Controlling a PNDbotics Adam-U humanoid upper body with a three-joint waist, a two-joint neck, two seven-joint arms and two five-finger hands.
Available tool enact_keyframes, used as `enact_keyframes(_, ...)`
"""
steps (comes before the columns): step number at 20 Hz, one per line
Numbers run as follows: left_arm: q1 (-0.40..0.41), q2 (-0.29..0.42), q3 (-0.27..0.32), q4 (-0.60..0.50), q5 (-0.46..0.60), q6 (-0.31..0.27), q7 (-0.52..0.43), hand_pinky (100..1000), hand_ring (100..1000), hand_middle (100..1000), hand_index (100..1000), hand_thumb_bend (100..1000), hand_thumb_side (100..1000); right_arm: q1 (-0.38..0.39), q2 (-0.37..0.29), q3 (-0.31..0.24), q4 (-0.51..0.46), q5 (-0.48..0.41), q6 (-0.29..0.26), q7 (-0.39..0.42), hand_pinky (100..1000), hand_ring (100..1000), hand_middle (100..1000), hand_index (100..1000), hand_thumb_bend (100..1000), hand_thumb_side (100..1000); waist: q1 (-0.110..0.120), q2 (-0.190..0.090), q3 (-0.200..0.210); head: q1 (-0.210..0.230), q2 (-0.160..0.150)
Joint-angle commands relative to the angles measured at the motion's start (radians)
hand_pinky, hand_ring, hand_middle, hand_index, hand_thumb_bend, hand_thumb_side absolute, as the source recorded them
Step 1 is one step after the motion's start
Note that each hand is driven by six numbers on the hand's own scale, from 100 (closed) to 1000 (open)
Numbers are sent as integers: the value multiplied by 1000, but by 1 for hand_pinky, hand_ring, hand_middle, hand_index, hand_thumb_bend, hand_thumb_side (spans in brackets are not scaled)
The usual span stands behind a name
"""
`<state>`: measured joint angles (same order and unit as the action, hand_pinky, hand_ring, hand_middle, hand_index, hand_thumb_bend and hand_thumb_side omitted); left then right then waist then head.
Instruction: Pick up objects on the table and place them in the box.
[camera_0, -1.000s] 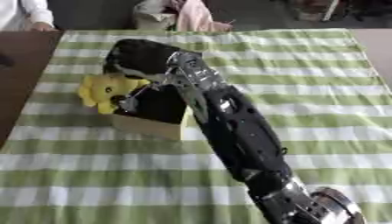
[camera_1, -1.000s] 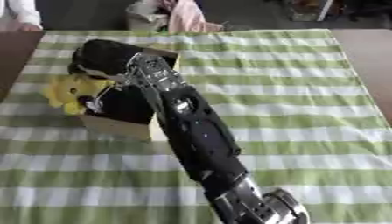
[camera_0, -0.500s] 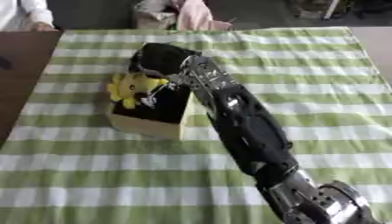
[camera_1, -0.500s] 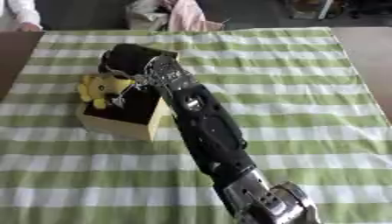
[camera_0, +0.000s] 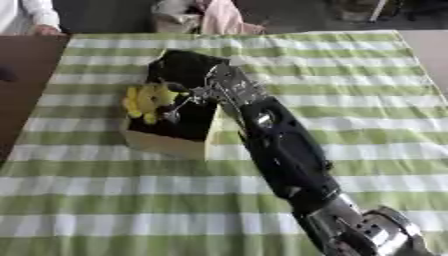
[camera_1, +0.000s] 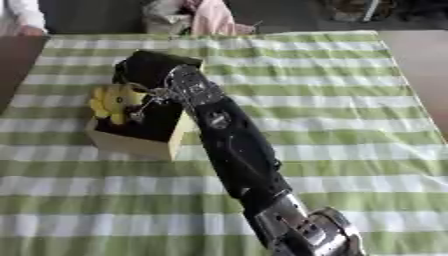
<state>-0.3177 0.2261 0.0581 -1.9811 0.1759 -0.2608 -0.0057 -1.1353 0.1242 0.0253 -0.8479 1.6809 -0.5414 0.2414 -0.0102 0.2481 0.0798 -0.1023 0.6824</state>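
Observation:
A yellow soft toy (camera_0: 143, 101) hangs over the left rim of the open cardboard box (camera_0: 166, 144), partly above its dark inside. My right arm runs from the lower right corner up across the cloth to the box. My right hand (camera_0: 194, 94) is over the box, right beside the toy, with its fingers (camera_0: 172, 114) opened almost fully at the toy. The black back of the hand hides the far part of the box. No left hand shows in either view.
The box stands left of centre on a green and white striped cloth (camera_0: 367, 100). Bare brown table (camera_0: 22, 85) lies left of the cloth. Pink and grey items (camera_1: 197, 15) sit at the far edge.
My right hand has carried the yellow toy to the right, from beside the box's left wall to over its left rim. The arm has swung the same way.

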Motion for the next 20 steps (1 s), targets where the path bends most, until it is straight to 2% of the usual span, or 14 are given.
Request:
enact_keyframes(1,-9,6,7,-19,-2,1,-3,473,934,825,696,100,743,-25,-16,1,-34,49,7,9,1000,920,850,878,290,457,8,-15,-2,3,-1)
enact_keyframes(5,-8,6,8,-19,-1,1,-4,473,934,825,696,100,743,-23,-13,-5,-49,82,4,22,1000,920,853,884,286,463,8,-14,-3,5,2)
enact_keyframes(9,-8,5,8,-19,0,1,-4,474,933,825,696,100,743,-22,-12,-12,-66,70,2,22,998,907,837,880,224,479,8,-15,-2,7,3)
enact_keyframes(11,-8,4,8,-19,0,1,-4,474,933,825,696,100,743,-23,-12,-17,-86,50,8,15,994,904,834,878,206,480,8,-16,-2,8,3)
enact_keyframes(14,-8,4,8,-19,0,0,-3,474,932,824,695,100,742,-32,-17,-25,-137,13,26,-3,967,879,808,862,113,436,8,-18,-2,9,5)
enact_keyframes(20,-6,4,8,-19,-2,0,-3,475,932,824,695,100,741,-40,-39,-40,-275,-74,50,-45,929,850,777,838,100,373,8,-20,-7,17,4)
